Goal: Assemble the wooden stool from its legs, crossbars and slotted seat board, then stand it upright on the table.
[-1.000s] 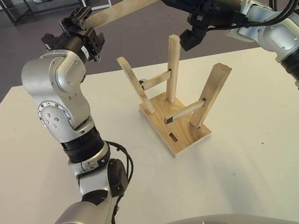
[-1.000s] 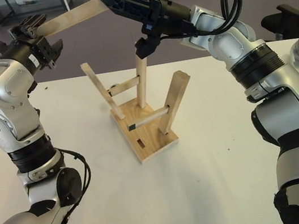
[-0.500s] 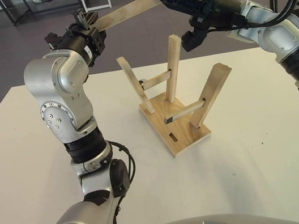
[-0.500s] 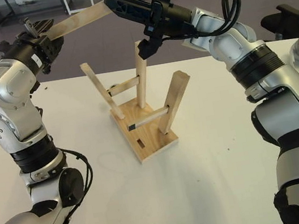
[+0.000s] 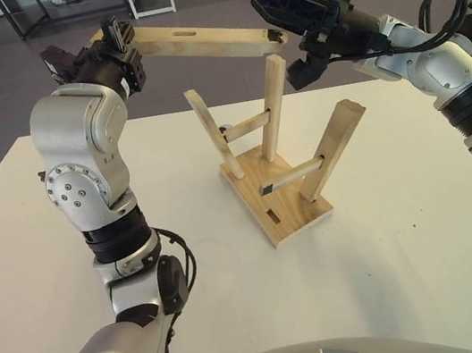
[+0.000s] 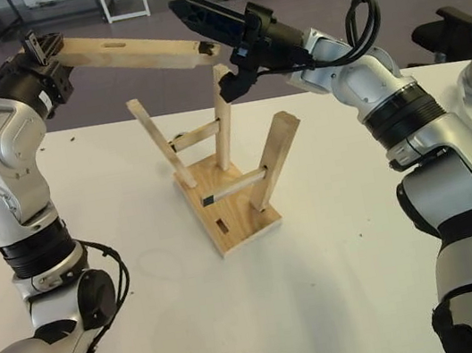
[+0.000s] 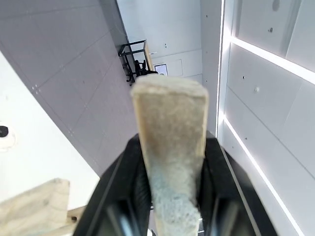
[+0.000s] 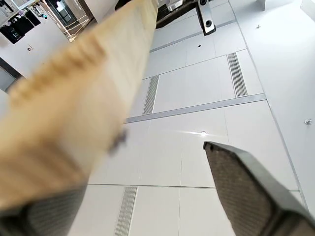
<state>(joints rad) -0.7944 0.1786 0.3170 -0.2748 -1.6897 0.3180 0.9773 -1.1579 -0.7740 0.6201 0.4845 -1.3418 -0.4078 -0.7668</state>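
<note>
- The fourth leg [image 5: 204, 41] is being held high over the surface [image 5: 411, 247], roughly level, right above the half-built stool (so nowhere near its slot yet).
- One end is being clamped hard by the left pincer [image 5: 122, 46]. In the left wrist view the wood is being squeezed between both fingers.
- The right pincer [image 5: 276, 36] is being held wide open beside the other end. In the right wrist view the wood is being touched by one finger at most, and the other finger [image 8: 246, 191] is well apart from it.
- The seat board [image 5: 293, 217] is lying flat on the surface, with three legs sticking up one crossbar fitted between two of them and another fitted to the third, its far end free.
- What could go wrong, as a guess:
  - The whole leg is being carried from one end, so it could sag or rotate in that grip as it is being lowered.
  - The free end is hanging just above the tallest upright leg [image 5: 273, 98]. A clip there could tip the loose assembly or pop a crossbar out.
  - If the open pincer is closed off-centre, the leg could get twisted and its slot turned away from the crossbar.
</note>
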